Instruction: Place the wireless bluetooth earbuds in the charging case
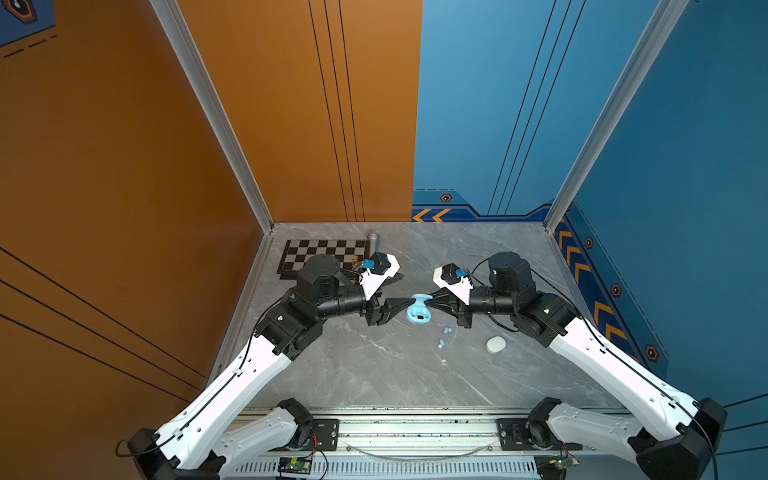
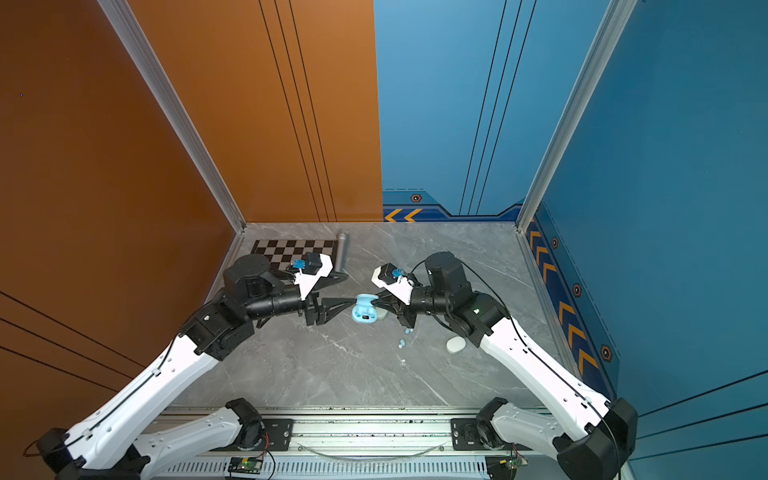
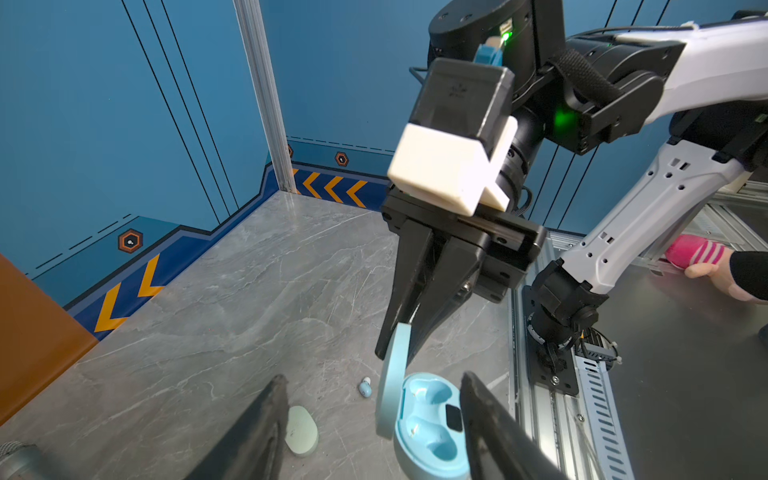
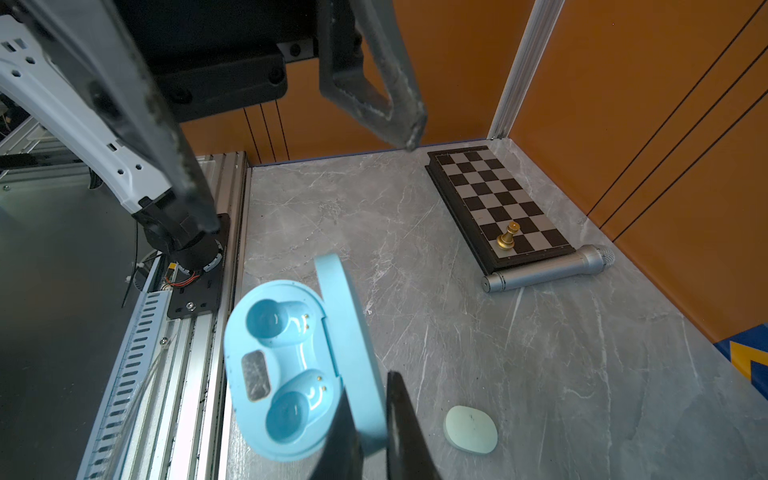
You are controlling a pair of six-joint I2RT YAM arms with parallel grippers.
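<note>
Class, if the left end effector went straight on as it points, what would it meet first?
Most likely the open blue case, held by its lid in the right end effector; depth is unclear.

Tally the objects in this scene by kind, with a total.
Charging cases: 3 (blue case, mint case, white case)
Earbuds: 2 pale blue; any others too small to tell
Chessboard: 1
Gold chess piece: 1
Microphone: 1
Total: 8

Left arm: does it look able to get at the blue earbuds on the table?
Probably yes: the left gripper is open and empty, and the earbuds lie uncovered; only the blue case, held by the right gripper, hangs nearby.
</note>
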